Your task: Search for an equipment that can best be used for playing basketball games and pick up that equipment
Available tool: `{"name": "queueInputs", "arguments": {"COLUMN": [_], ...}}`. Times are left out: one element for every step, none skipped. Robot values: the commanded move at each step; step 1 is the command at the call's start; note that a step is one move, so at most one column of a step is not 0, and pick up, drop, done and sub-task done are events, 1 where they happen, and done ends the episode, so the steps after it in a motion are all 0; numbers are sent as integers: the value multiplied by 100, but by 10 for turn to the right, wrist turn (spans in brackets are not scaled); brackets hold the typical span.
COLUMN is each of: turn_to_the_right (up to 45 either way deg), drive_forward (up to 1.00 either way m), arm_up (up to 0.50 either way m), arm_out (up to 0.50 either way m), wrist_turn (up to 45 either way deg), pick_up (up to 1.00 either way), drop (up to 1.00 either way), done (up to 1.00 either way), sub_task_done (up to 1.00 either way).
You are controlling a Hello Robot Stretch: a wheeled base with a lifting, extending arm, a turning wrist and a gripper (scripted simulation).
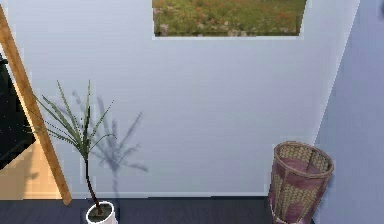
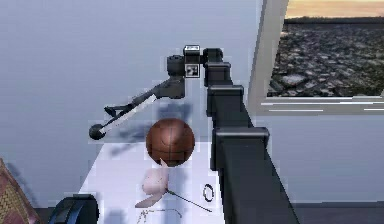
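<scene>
A brown-orange basketball [image 2: 170, 142] is on a white table [image 2: 115, 178] in the arm side view, left of the dark arm bar. The gripper [image 2: 102, 122] reaches left and downward from its dark body near the white marker squares, and its fingers [image 2: 130, 103] pass above and to the left of the ball. The gripper's far end has only bare wall behind it, so it holds nothing.
On the table near the ball lie a pale pink object [image 2: 153, 186], a small ring [image 2: 207, 193] and a thin rod. A window [image 2: 330, 50] is at the right. The forward view has a potted plant [image 1: 85, 135], a wicker basket [image 1: 298, 180] and a leaning wooden beam [image 1: 30, 105].
</scene>
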Motion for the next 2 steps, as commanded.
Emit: {"name": "queueInputs", "arguments": {"turn_to_the_right": [0, 0], "drive_forward": [0, 0], "arm_up": [0, 0], "arm_out": [0, 0], "wrist_turn": [450, 240], "pick_up": [0, 0], "drop": [0, 0], "done": [0, 0], "sub_task_done": [0, 0]}}
